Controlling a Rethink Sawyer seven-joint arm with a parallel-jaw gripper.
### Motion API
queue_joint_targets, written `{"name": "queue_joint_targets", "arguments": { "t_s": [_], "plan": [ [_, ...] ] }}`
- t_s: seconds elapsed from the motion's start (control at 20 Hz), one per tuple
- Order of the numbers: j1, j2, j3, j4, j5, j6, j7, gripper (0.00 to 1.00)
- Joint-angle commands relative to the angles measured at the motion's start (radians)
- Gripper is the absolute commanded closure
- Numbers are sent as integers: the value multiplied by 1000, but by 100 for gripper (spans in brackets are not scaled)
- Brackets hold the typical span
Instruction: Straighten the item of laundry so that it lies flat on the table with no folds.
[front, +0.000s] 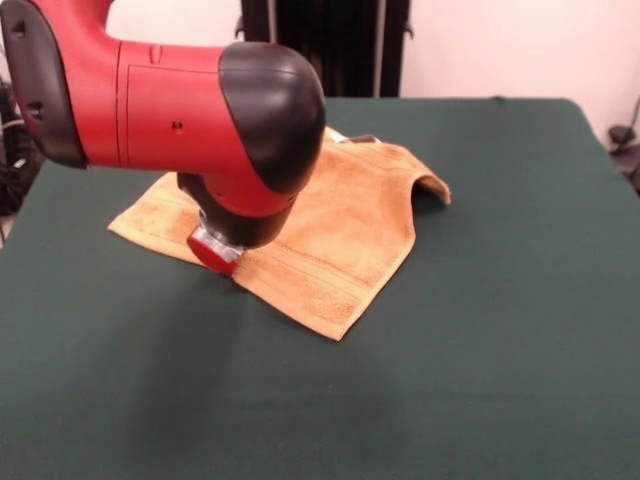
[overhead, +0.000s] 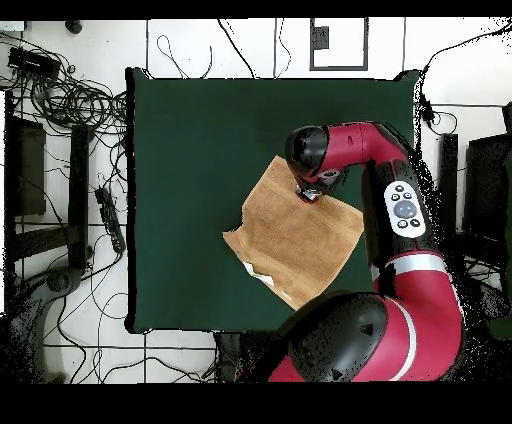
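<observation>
Currently, from my remote station, the table (front: 480, 380) fills most of the front view: a wide dark green cloth surface, smooth, far larger than the towel, with bare green on all 4 sides of it. Next in size is the arm (front: 170, 100), red and black, bent over the table with its wrist pointed down at the cloth. The towel (front: 340, 250), orange-tan terry with border bands, lies near the table's middle, turned like a diamond; the overhead view shows it somewhat toward the robot's side. It is mostly flat, but 1 corner (front: 430, 185) is humped up and curls under, and close to that corner a pale bit, probably the tag (overhead: 258, 272), shows by a ragged edge. The gripper (front: 215, 250) sits low at or on the towel's edge near 1 corner; the jaws are shut, but I cannot tell whether they are pinching cloth. Risk, as I judge it: if the gripper drags without a real hold, the terry may bunch on the green cloth and add folds; a pull along the wrong line could tighten the curl at the humped corner, or catch the table cover itself. Around the table: pale floor, tangled cables (overhead: 60, 95) and dark stands (overhead: 25, 165) on 1 side in the overhead view, a light wall and dark frame behind in front.
</observation>
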Motion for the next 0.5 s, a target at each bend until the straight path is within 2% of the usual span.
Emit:
{"name": "queue_joint_targets", "arguments": {
  "t_s": [0.05, 0.2, 0.5],
  "plan": [
    [30, -4, 138, -81, -33, -172, -324, 100],
    [-6, -44, 106, 26, -11, -236, -226, 100],
    [-93, -186, 31, 328, 14, -396, -20, 100]
  ]
}}
